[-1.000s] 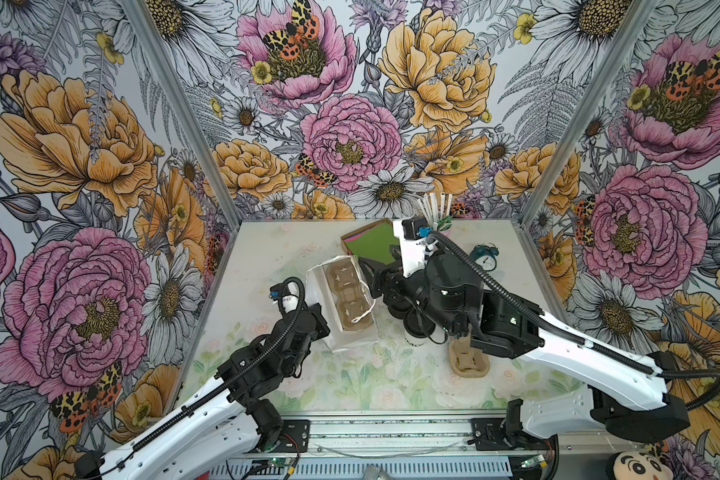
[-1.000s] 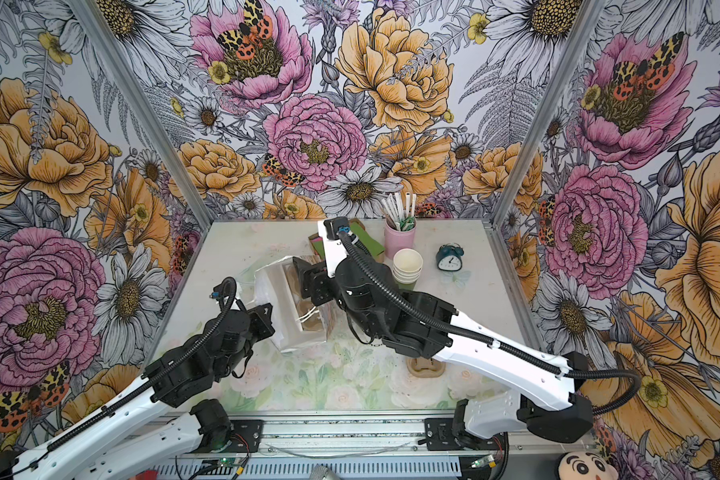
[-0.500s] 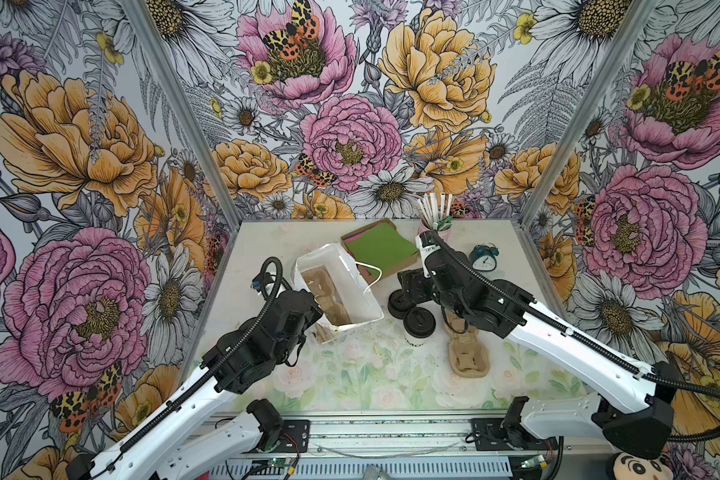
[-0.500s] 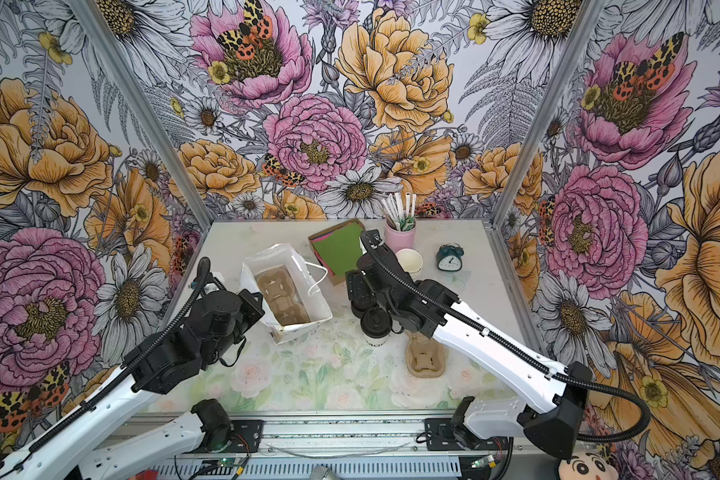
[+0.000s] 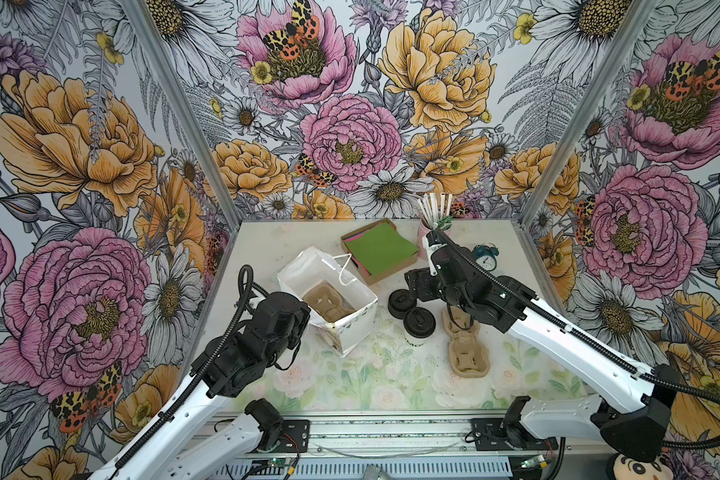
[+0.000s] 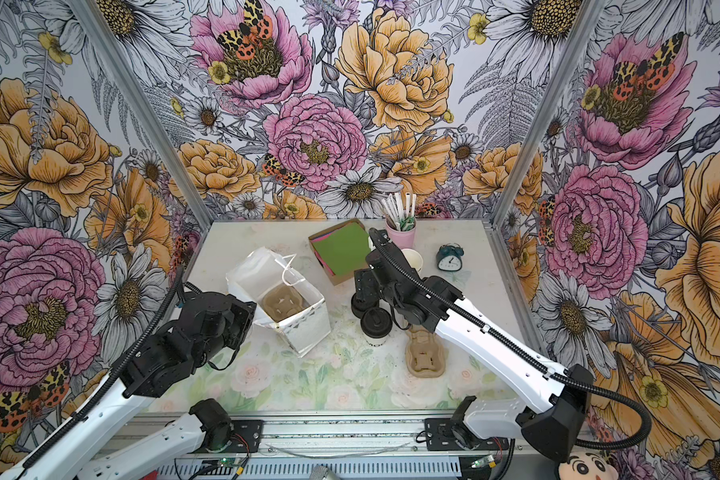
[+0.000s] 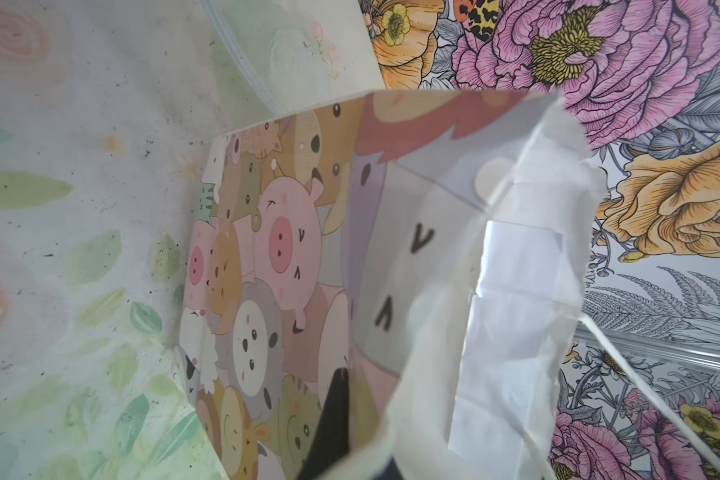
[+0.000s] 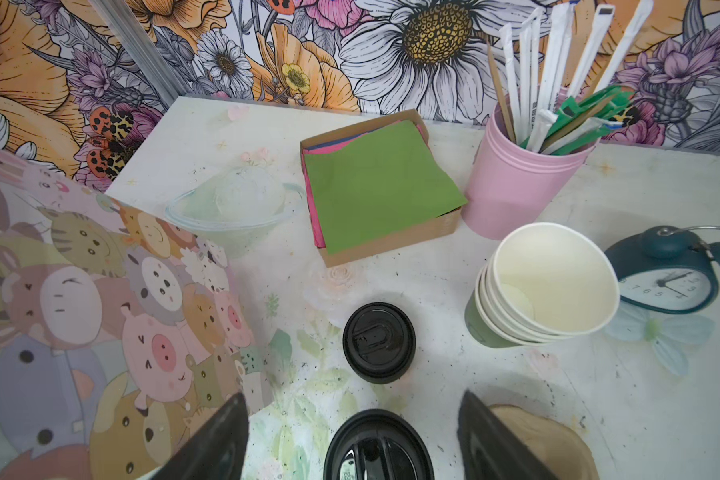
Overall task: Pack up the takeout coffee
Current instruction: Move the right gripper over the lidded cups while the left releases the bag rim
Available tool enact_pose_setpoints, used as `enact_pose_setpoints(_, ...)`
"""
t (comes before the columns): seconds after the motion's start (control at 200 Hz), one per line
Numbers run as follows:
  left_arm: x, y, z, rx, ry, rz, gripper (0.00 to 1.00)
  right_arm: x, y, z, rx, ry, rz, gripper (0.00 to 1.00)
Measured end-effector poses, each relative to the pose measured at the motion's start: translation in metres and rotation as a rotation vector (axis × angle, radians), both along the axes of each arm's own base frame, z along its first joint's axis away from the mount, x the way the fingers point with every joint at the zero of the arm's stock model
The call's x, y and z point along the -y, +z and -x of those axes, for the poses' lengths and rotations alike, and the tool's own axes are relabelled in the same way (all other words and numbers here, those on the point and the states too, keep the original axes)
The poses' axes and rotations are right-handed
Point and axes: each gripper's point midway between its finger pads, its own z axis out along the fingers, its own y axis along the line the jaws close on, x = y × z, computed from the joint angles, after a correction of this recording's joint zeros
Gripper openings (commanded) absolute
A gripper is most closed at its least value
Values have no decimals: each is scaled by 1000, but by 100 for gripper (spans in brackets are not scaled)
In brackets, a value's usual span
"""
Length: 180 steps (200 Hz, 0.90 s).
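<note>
1. The table [image 5: 391, 374] carries everything. The packing looks partly done: the container is ready and the drink is not yet in it.
2. The bag [image 5: 360, 326] stands open on the left half of the table, tilted. The left gripper [image 7: 358, 453] is closed together on the bag's rim, with a dark finger showing against the cartoon-printed wall in the left wrist view. This grip seems to hold the mouth open.
3. A moulded carrier [image 5: 328, 302] lies at the bottom of the bag with its cup wells facing up. A spare carrier [image 5: 466, 345] lies on the table, partly under the right arm.
4. The right gripper [image 8: 352, 399] hangs with its jaws wide apart and holds nothing. In the right wrist view they frame the cup from above without touching it.
5. The takeout coffee [image 5: 419, 322] stands upright on the table with its black lid on, between the bag and the spare carrier. The step in hand appears to be the pick-up. Next the right gripper must lower around the cup wall, close, lift, and carry it to a well in the bag.
6. The spare lid sits just beside the coffee, so the descent needs to avoid that lid.
</note>
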Motion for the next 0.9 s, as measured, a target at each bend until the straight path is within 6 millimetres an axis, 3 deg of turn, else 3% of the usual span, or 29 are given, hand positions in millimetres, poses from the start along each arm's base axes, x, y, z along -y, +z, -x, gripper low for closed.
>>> enact_pose_setpoints(0.12,4,-4,0,-29,10,36,4,4,0,-3,-4,-12,-4,80)
enact_pose_setpoints(0.34,11,-11,-2,-70,28,77,36,3,-2,-2,-14,-1,-9,81)
enact_pose_setpoints(0.625,4,-11,4,-64,37,73,63,7,-10,-3,-32,10,7,81)
enact_pose_setpoints(0.9,5,30,6,-3,-34,-35,67,13,-11,-7,-29,0,18,82)
